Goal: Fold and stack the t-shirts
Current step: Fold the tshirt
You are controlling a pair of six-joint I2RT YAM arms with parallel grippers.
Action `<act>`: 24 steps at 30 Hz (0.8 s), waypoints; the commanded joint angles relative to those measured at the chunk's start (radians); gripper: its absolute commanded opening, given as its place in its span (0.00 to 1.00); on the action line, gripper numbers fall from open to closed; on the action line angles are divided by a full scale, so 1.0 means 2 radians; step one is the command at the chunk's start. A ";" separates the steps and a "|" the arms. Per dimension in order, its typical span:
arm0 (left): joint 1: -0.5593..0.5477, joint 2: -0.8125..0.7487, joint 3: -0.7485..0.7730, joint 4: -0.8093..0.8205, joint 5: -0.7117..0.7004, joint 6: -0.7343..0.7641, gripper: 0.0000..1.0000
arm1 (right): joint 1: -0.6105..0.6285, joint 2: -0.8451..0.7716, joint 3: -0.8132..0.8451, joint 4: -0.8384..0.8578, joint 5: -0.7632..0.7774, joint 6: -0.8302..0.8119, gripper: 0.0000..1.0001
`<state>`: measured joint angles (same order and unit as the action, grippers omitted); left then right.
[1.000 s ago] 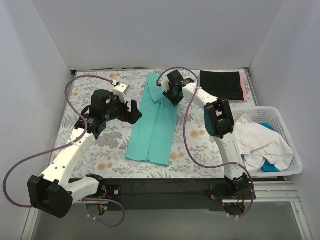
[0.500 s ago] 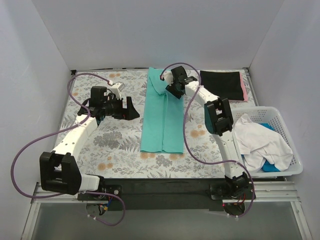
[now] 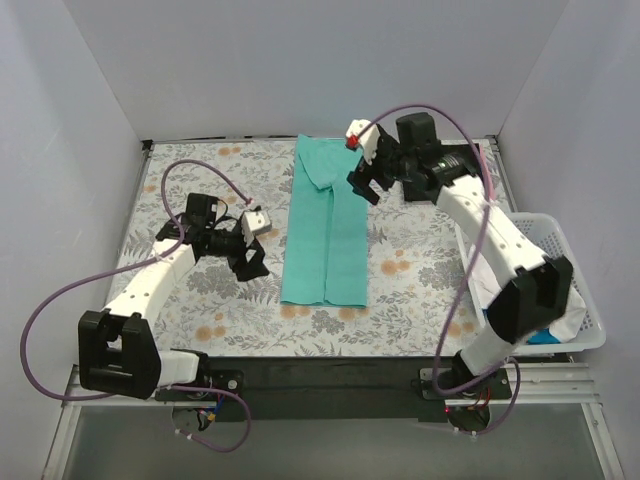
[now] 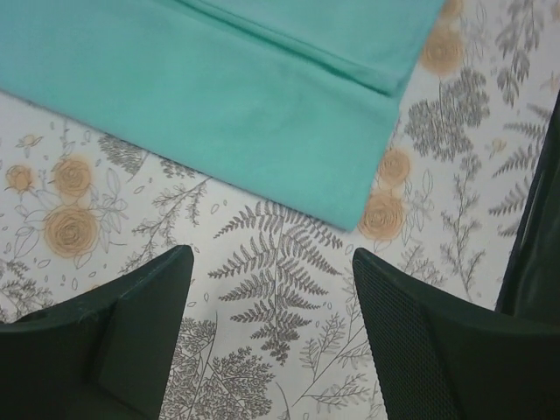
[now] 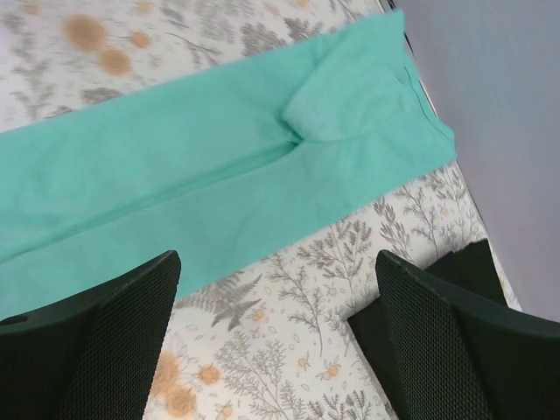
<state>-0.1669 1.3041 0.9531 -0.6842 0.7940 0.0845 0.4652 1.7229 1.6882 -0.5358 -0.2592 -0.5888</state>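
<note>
Teal t-shirt (image 3: 325,235) strip lies near-to-far, sleeves far; left gripper (image 3: 252,262), right gripper (image 3: 365,188) spread.

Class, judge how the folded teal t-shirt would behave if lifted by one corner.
Probably floppy: the teal t-shirt lies in soft flat layers, so it would likely droop and unfold. Probably light, since the cloth looks thin. Unlikely to roll.

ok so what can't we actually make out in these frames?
Black shirt: in the top view it is mostly behind the right arm; the right wrist view shows only a corner.
Basket contents: top view, right arm covers most.
Teal shirt: left wrist view cuts it off at the frame edge; the fold hides the lower layers.
</note>
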 commanded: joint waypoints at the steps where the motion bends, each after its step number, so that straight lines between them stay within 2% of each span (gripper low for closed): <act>1: -0.009 -0.023 -0.037 -0.038 0.038 0.224 0.72 | 0.006 -0.086 -0.111 -0.036 -0.137 -0.044 0.98; 2: -0.014 -0.011 -0.040 -0.040 0.045 0.245 0.71 | 0.010 -0.107 -0.139 -0.038 -0.152 -0.083 0.98; 3: -0.021 -0.004 -0.042 -0.040 0.047 0.270 0.70 | 0.018 -0.148 -0.201 -0.040 -0.150 -0.103 0.98; 6: -0.059 0.015 -0.059 -0.031 0.043 0.308 0.65 | 0.065 -0.214 -0.296 -0.027 -0.108 -0.171 0.98; 7: -0.080 0.016 -0.079 -0.020 0.039 0.304 0.63 | 0.087 -0.226 -0.350 -0.017 -0.099 -0.176 0.98; 9: -0.097 0.014 -0.099 0.035 0.039 0.285 0.57 | 0.109 -0.252 -0.397 0.011 -0.077 -0.186 0.96; 10: -0.102 0.014 -0.115 0.047 0.038 0.279 0.55 | 0.131 -0.257 -0.435 0.023 -0.068 -0.184 0.90; 13: -0.114 0.014 -0.133 0.075 0.032 0.262 0.50 | 0.179 -0.259 -0.486 0.064 -0.032 -0.178 0.74; 16: -0.121 0.011 -0.151 0.090 0.024 0.265 0.48 | 0.190 -0.256 -0.516 0.117 -0.011 -0.175 0.70; 24: -0.134 -0.003 -0.187 0.114 0.009 0.261 0.46 | 0.198 -0.222 -0.504 0.136 0.002 -0.154 0.65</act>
<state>-0.4274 1.3376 0.5961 -0.5030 0.8112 0.5949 0.8520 1.2652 0.6415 -0.3321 -0.2653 -0.9119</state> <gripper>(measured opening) 0.463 0.652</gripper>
